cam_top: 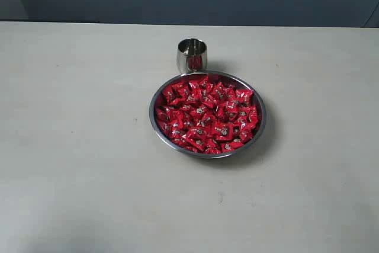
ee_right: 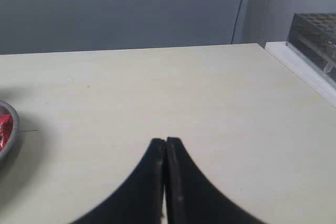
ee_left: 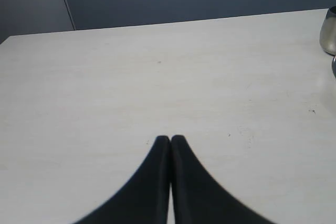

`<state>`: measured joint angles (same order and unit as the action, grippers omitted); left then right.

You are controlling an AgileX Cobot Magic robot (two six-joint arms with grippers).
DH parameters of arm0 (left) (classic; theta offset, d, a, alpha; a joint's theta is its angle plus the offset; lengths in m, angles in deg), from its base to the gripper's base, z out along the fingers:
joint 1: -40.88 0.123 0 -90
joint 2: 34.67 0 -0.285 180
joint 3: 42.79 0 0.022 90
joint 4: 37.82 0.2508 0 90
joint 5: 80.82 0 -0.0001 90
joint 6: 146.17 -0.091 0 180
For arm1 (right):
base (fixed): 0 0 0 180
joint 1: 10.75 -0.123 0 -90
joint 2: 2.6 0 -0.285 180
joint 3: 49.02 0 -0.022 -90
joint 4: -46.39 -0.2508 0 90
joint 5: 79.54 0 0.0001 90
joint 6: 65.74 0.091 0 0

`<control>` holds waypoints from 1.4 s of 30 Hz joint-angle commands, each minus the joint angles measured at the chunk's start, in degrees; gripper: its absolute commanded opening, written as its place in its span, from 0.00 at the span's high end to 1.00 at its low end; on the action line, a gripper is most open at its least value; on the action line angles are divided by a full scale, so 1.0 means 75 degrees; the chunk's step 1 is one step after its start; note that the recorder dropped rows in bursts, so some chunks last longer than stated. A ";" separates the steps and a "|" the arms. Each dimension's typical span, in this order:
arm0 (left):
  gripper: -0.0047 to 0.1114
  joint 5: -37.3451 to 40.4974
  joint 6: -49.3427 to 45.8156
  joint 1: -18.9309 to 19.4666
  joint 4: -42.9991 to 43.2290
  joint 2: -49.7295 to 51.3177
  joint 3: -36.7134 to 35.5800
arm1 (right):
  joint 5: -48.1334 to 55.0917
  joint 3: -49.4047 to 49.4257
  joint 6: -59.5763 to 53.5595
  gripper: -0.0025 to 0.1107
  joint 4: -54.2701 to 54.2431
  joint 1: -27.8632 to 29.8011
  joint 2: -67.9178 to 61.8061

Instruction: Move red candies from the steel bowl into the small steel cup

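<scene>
The steel bowl (cam_top: 153, 118) sits mid-table, heaped with the red candies (cam_top: 207, 114). Just behind it stands the small steel cup (cam_top: 192, 55), upright and mirroring red on its side. Neither arm shows in the exterior view. In the left wrist view my left gripper (ee_left: 170, 139) is shut with nothing in it, over bare table; the cup (ee_left: 329, 31) and a sliver of the bowl's rim (ee_left: 334, 66) peek in at the frame's edge. My right gripper (ee_right: 165, 141) is likewise shut and empty, with the bowl's rim (ee_right: 11, 132) and one candy (ee_right: 4, 125) at the frame's edge.
The pale table (cam_top: 83, 146) spreads wide on all sides of the bowl. A dark wall runs behind it. In the right wrist view a dark rack (ee_right: 315, 32) stands on a white ledge beyond the table's edge.
</scene>
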<state>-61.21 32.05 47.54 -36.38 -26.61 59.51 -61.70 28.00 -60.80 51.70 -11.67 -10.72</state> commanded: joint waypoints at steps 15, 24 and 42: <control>0.96 -0.0041 0.0013 -0.0062 0.0015 -0.0037 0.0064 | 0.0076 -0.0061 -0.0017 0.98 -0.0003 0.0033 -0.0014; 0.96 -0.0041 0.0013 -0.0062 0.0015 -0.0037 0.0064 | 0.0599 -0.2020 -0.0017 0.98 -0.0003 0.0033 -0.1670; 0.96 -0.0041 0.0013 -0.0062 0.0015 -0.0037 0.0064 | -0.1303 -0.5035 -0.0017 0.98 -0.0314 0.0033 -0.3813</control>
<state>-61.21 32.05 47.54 -36.38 -26.61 59.51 -67.12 -9.36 -60.80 51.27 -11.67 -39.05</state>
